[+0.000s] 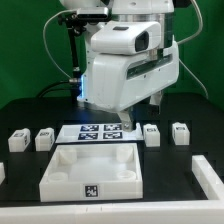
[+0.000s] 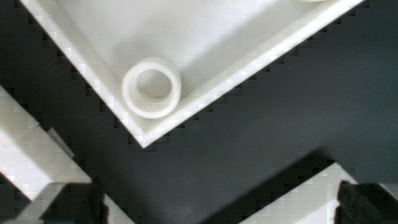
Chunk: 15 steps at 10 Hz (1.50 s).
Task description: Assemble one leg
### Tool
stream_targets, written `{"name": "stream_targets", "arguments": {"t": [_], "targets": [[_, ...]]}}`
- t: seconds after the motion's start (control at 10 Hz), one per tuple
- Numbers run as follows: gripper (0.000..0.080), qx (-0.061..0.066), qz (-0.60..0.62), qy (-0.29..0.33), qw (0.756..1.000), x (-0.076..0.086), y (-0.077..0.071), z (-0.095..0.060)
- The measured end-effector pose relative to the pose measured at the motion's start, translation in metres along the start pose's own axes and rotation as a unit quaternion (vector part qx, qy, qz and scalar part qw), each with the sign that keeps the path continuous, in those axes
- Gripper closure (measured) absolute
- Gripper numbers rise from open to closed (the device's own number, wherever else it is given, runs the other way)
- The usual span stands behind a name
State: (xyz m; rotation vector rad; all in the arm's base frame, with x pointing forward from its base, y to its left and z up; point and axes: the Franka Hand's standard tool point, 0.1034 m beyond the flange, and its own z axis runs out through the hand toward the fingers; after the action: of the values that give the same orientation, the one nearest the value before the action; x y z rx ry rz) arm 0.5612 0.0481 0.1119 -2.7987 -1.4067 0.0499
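Foremost, large white square piece (image 1: pixel 90 172) with corner hole (image 2: pixel 151 88); the gripper (image 2: pixel 214 205), spread wide and empty, should probably straddle the nearest leg (image 1: pixel 152 134) squarely before closing.

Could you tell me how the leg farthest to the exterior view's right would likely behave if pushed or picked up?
The leg looks like a solid, squat plastic block, so probably stiff and light. Its flat, squarish faces suggest it would slide rather than roll on the dark table. Its short stance makes tipping seem unlikely.
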Motion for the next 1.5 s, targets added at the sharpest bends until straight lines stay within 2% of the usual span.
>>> {"name": "stream_targets", "arguments": {"t": [1.3,1.4,1.5], "targets": [[0.015,0.001,-0.011,0.0,1.0,0.0,0.0,0.0],[0.015,0.0,-0.036,-0.001,0.999,-0.005,-0.001,0.001],[0.015,0.001,-0.108,-0.003,0.994,-0.026,-0.01,0.007]]}}
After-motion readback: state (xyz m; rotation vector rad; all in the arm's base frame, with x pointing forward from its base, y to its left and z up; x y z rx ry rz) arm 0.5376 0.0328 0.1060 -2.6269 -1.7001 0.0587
